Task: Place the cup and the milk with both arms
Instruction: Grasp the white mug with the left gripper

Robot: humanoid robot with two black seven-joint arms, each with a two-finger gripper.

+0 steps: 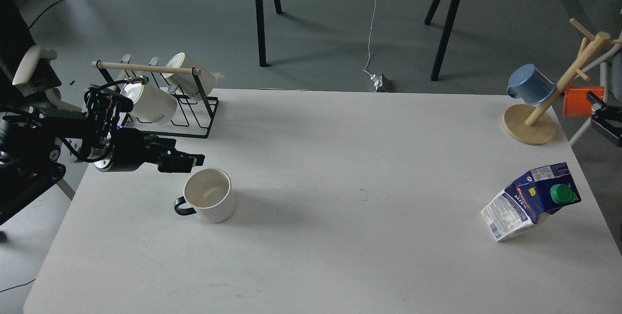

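Note:
The cup (210, 200) is a squat white mug with a black loop handle pointing left. It stands upright on the white table (340, 168), left of the middle. My left gripper (190, 160) reaches in from the left and hovers just above and behind the cup's rim; its dark fingers cannot be told apart. The milk (532, 200) is a dark blue and white carton with a green cap, and it sits upright near the table's right edge. My right gripper (602, 114) shows only as a dark part at the right edge, behind the milk and apart from it.
A black wire rack (167, 110) with a wooden bar holds two lettered white mugs at the back left. A wooden mug tree (534, 124) with a blue cup (530, 85) stands at the back right, with an orange cup (576, 101) behind it. Table legs and cables lie on the floor beyond.

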